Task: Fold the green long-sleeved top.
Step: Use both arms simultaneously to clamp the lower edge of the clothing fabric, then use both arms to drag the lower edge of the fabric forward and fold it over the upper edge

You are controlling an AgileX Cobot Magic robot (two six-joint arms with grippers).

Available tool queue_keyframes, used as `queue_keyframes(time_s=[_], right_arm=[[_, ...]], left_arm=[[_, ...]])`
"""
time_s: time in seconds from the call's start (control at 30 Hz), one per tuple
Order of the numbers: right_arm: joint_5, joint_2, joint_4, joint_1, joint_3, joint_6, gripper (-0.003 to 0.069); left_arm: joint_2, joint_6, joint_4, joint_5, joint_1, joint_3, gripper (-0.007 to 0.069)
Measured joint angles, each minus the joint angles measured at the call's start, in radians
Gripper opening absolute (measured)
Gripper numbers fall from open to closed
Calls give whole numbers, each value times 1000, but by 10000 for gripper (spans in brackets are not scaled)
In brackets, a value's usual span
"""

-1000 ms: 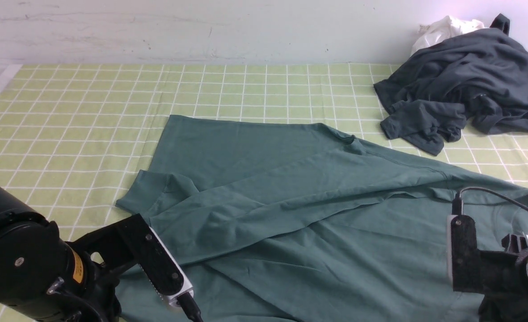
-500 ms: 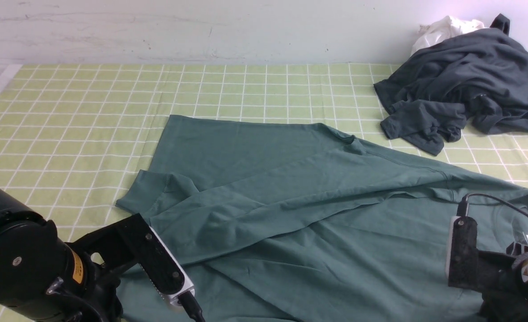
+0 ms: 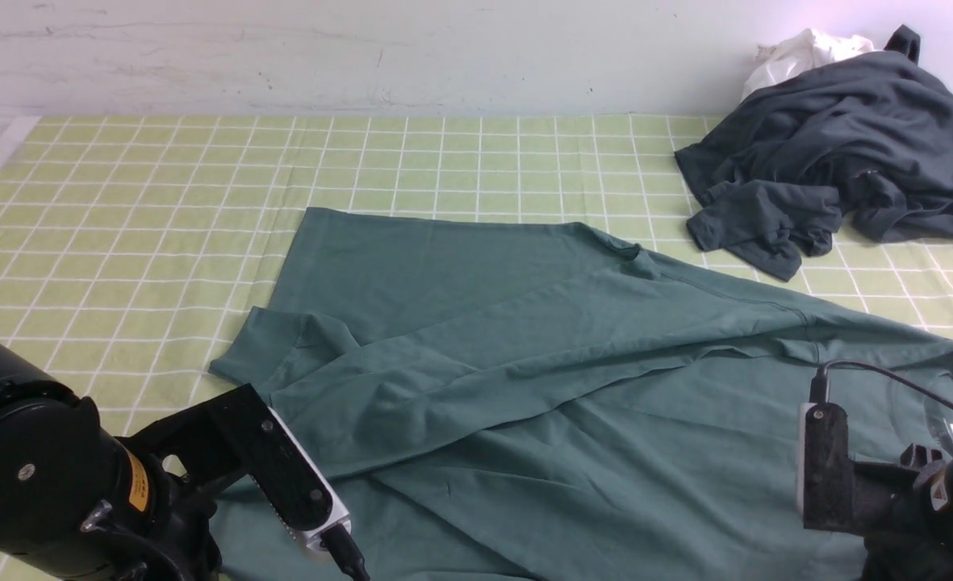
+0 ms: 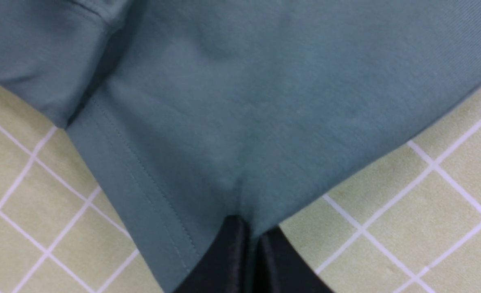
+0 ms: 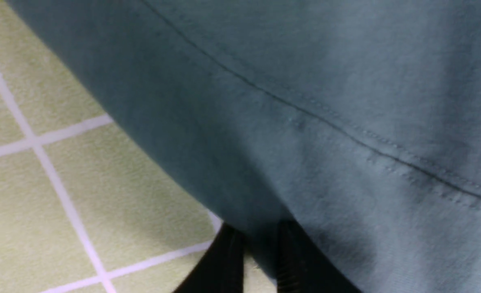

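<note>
Right end effector [image 5: 260,244] dipped; charcoal garment [image 3: 847,145] lies beyond green top [image 3: 524,363].

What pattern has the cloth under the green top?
The table cover is light yellow-green with a white grid; clearest in the front view.

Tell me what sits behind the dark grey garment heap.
A crumpled white cloth pokes out behind the dark grey garment, against the wall. Only its top shows; the rest is covered.
</note>
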Motion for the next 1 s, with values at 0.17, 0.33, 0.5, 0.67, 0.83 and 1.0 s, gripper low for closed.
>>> queue_keyframes(time_s=[0.17, 0.33, 0.5, 0.67, 0.83, 1.0], right_arm=[[-21, -18, -2, 0, 2, 19, 2], [-21, -78, -2, 0, 3, 40, -3], [1, -140, -13, 0, -25, 239, -3], [13, -137, -71, 0, -123, 482, -3], [10, -42, -183, 0, -269, 565, -3], [1, 115, -283, -16, -437, 575, -3]], left_arm=[[0, 0, 0, 0, 0, 0, -1], [-4, -3, 0, 0, 0, 0, -1], [-35, -153, 47, -14, 25, -3, -1], [-10, -324, 66, -66, 140, -82, 6], [119, -326, 42, -138, 221, -290, 6], [358, -304, 53, -212, 250, -552, 6]])
